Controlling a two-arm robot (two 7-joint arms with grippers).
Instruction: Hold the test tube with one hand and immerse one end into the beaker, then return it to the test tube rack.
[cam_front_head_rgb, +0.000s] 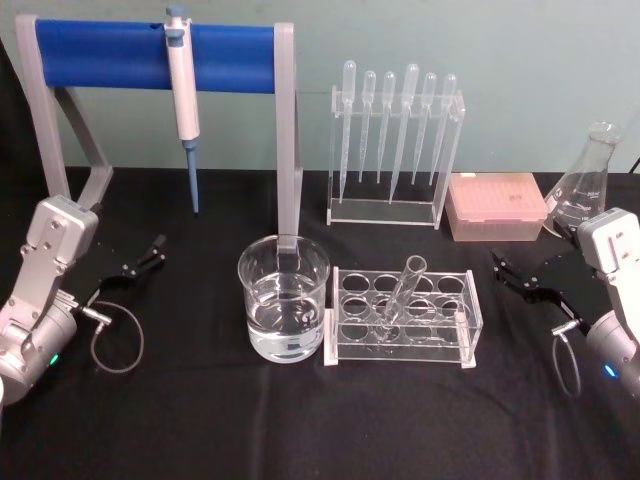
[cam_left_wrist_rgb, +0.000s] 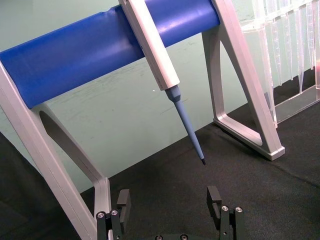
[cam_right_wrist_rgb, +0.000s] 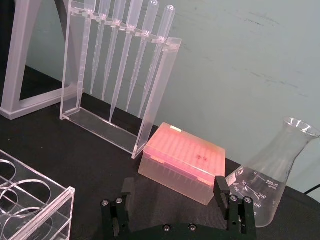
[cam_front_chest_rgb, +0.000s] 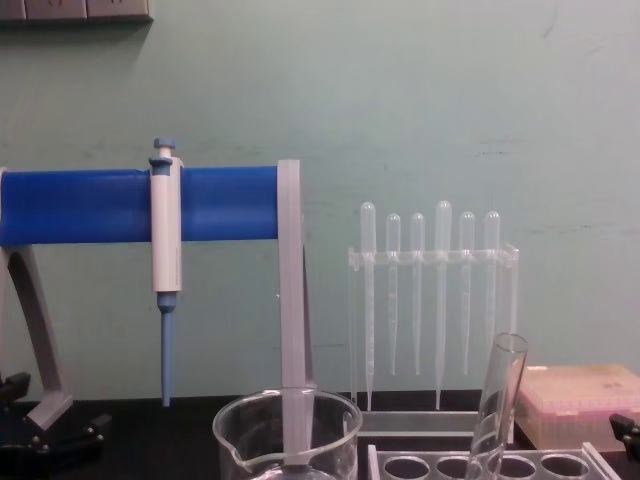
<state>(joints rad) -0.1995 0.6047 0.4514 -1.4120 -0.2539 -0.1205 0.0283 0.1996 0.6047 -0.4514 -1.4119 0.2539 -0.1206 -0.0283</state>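
Beaker (cam_front_head_rgb: 262, 318) part-filled | test tube (cam_front_head_rgb: 404, 292) leans in rack (cam_front_head_rgb: 468, 330) | wrist views: left claw (cam_left_wrist_rgb: 169, 197), right claw (cam_right_wrist_rgb: 171, 192) both wide

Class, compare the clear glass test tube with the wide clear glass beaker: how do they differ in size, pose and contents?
The wide clear glass beaker stands upright on the black table; the thin clear glass test tube leans in the clear plastic rack. The beaker holds clear liquid; the tube looks empty. Both are clear glass. The black left pincer and black right pincer sit open at the table's sides.
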